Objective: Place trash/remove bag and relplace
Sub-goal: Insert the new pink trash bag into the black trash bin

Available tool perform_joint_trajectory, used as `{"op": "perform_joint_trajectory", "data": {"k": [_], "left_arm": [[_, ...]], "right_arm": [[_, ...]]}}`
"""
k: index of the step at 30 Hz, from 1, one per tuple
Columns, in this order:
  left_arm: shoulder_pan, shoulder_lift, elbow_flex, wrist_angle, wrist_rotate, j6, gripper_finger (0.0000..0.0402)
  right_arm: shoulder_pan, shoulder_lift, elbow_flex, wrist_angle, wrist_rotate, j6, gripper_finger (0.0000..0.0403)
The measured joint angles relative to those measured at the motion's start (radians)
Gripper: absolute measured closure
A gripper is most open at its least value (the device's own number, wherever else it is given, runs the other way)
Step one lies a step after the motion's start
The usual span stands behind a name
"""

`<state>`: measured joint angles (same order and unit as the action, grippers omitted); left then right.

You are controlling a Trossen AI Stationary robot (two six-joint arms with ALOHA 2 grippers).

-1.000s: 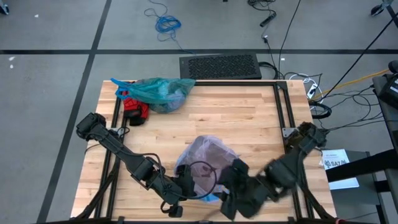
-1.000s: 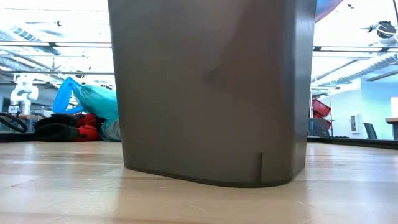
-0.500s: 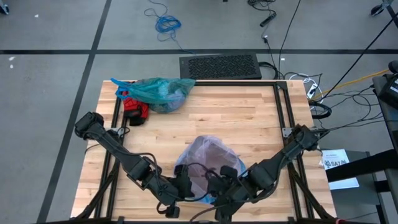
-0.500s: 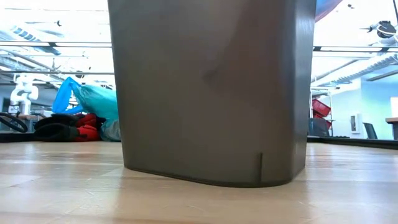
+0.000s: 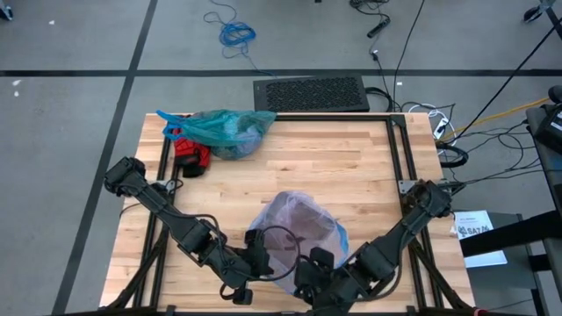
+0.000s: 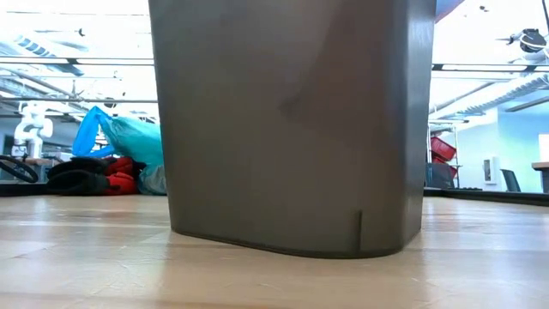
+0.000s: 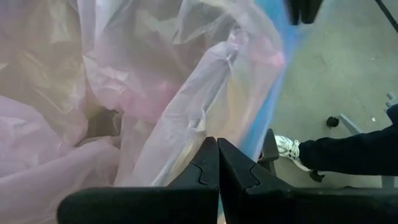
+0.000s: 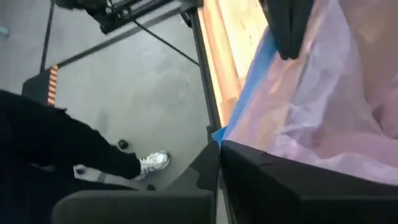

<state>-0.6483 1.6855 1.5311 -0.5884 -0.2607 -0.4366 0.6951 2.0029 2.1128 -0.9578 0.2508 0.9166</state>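
The teal-green bag (image 5: 224, 130) lies bunched at the table's far left, partly on a red and black thing (image 5: 191, 156); the low view shows the bag (image 6: 129, 142) behind the bin. A pale pink translucent bag (image 5: 299, 230) with a blue edge sits in the dark grey bin (image 6: 292, 129) at the near middle. My left gripper (image 5: 257, 262) is shut at the pink bag's near left rim. My right gripper (image 5: 309, 263) is shut at its near rim, close beside the left one. My left gripper pinches a fold of the pink bag's film (image 7: 202, 127) between its two shut fingers, slanting down from the near left. A crease of film runs taut from the fingertips up into the bag. One layer or several, I cannot tell. My right gripper pinches the pink bag's blue edge (image 8: 219, 133) at its fingertips (image 8: 208, 171), slanting down from the near right. The film spreads away from the fingers over the bin's rim. The number of layers does not show.
A person's dark trouser leg and white shoe (image 8: 152, 163) stand on the floor just beyond the table's near edge. A black mat (image 5: 310, 92) lies past the far edge. Bare wood (image 5: 351, 167) stretches between the bin and the far right corner.
My right arm has swung toward the table's near edge and left, sinking and rolling its wrist, and its gripper now sits at the pink bag's near rim beside my left gripper. The pink bag and the bin stay in place.
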Motion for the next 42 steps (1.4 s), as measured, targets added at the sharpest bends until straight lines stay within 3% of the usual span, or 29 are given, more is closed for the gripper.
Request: {"op": "perform_joint_trajectory", "data": {"k": [5, 24, 30, 42], "left_arm": [[0.000, 0.000, 0.000, 0.000, -0.004, -0.002, 0.0402], [0.000, 0.000, 0.000, -0.031, -0.019, -0.007, 0.0402], [0.000, 0.000, 0.000, -0.050, -0.027, -0.006, 0.0402], [0.000, -0.097, 0.000, -0.053, -0.030, -0.025, 0.0402]], "right_arm": [[0.028, 0.022, 0.000, 0.002, 0.081, 0.048, 0.0392], [0.080, 0.181, 0.000, -0.183, 0.215, 0.229, 0.0394], [0.086, 0.144, 0.005, -0.119, 0.168, 0.302, 0.0349], [0.120, 0.022, 0.021, -0.055, 0.206, 0.297, 0.0217]]}}
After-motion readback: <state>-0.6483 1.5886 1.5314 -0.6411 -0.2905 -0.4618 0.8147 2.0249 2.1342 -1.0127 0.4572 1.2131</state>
